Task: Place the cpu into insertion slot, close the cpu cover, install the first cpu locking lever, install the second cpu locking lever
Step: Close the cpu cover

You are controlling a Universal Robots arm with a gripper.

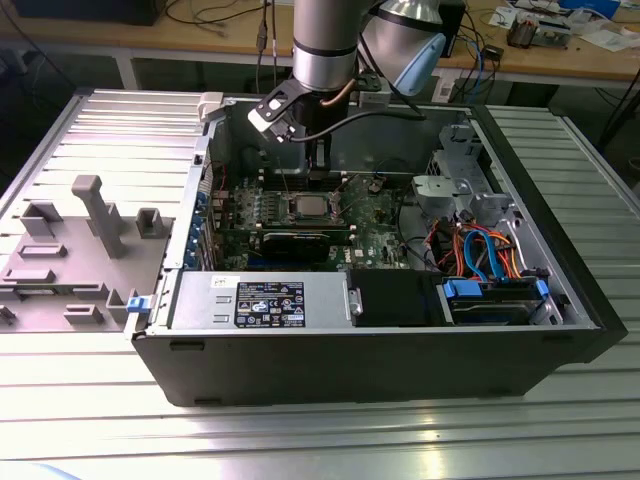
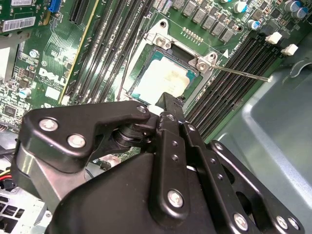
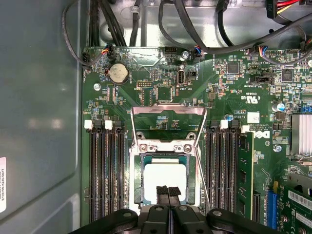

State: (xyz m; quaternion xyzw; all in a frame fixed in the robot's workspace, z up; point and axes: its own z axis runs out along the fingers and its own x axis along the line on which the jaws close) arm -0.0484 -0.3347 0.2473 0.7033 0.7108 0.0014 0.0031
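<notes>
Exterior view: a black open-sided computer case (image 1: 350,370) lay on a ribbed metal counter (image 1: 300,440). The silver-and-black robot arm (image 1: 325,45) reached down into the case, and its black tool (image 1: 318,160) hung over the green motherboard (image 1: 375,215). A grey moulded fixture block (image 1: 90,205) stood on the counter, right beside the case, toward the exterior view's left.

In both wrist views, the small flat square cpu with a silver-grey metal top (image 3: 165,175) (image 2: 163,75) sat in the insertion slot, between 2 banks of black memory slots (image 3: 105,175).

In the first wrist view, the thin silvery cpu cover frame (image 3: 168,110) showed at the hinge end of the slot. Green board was visible through its square window, and the frame did not lie over the cpu.

In the second wrist view, 1 thin metal locking lever (image 2: 243,73) ran from a corner of the slot out across the memory slots.

The tool (image 3: 168,191) (image 2: 168,100) was narrow, its 2 fingertips (image 3: 162,191) drawn together with nothing seen between them. It hovered over the near edge of the cpu. Contact with the cpu could not be told.
</notes>
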